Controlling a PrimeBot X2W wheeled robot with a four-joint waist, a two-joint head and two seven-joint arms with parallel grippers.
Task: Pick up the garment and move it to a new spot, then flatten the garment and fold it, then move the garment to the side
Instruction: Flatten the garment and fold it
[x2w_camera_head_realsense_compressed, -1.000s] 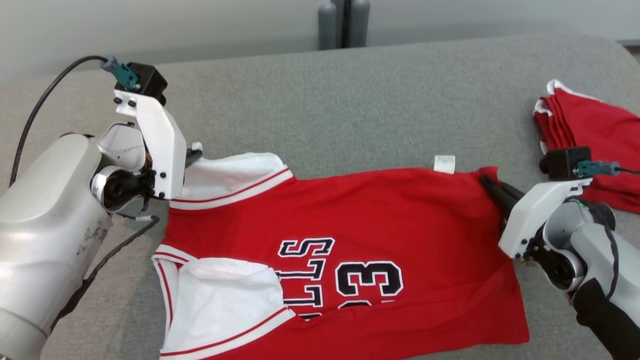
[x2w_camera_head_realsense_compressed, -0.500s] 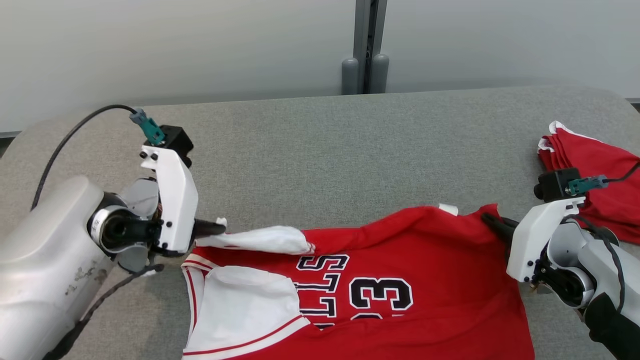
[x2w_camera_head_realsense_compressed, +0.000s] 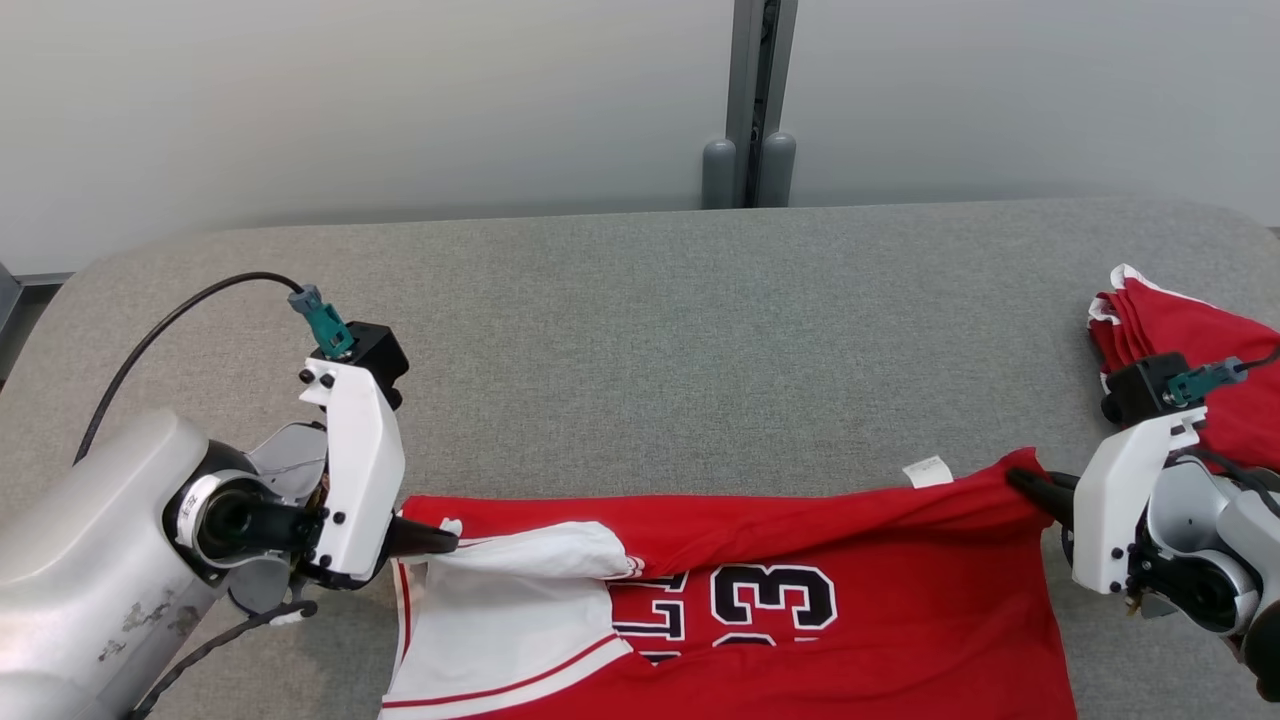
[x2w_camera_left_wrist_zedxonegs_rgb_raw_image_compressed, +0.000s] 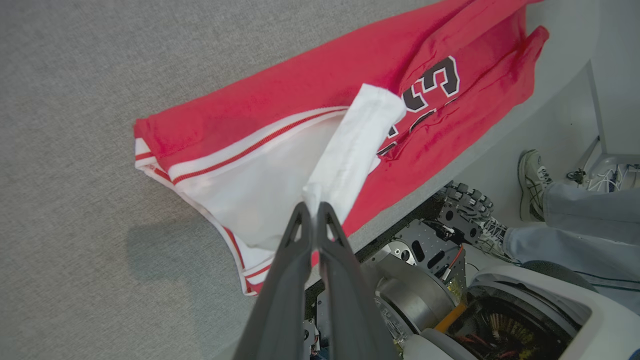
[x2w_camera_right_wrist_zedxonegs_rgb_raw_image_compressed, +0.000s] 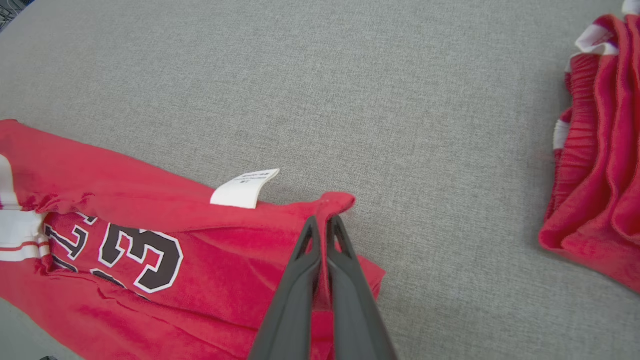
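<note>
The garment (x2w_camera_head_realsense_compressed: 800, 610) is a red basketball jersey with white trim and black numerals, lying at the near edge of the grey table (x2w_camera_head_realsense_compressed: 640, 330). My left gripper (x2w_camera_head_realsense_compressed: 445, 540) is shut on its white shoulder strap (x2w_camera_left_wrist_zedxonegs_rgb_raw_image_compressed: 352, 150), lifted off the cloth. On the right, my right gripper (x2w_camera_head_realsense_compressed: 1020, 482) is shut on the red hem corner (x2w_camera_right_wrist_zedxonegs_rgb_raw_image_compressed: 335, 202), beside a white care label (x2w_camera_right_wrist_zedxonegs_rgb_raw_image_compressed: 245, 187). The far half of the jersey is drawn toward me and folds over the printed front. Its near part lies just inside the table edge in the left wrist view.
A pile of red clothes with white trim (x2w_camera_head_realsense_compressed: 1190, 350) lies at the table's right end, close behind my right wrist. A person's shoe and jeans leg (x2w_camera_left_wrist_zedxonegs_rgb_raw_image_compressed: 532, 182) stand on the floor by the robot's base (x2w_camera_left_wrist_zedxonegs_rgb_raw_image_compressed: 450, 280). A grey post (x2w_camera_head_realsense_compressed: 755, 100) stands behind the table.
Both grippers have pulled the jersey's far edge toward me, folding it over the lettering. The head camera has tilted up, so the table sits lower in view.
</note>
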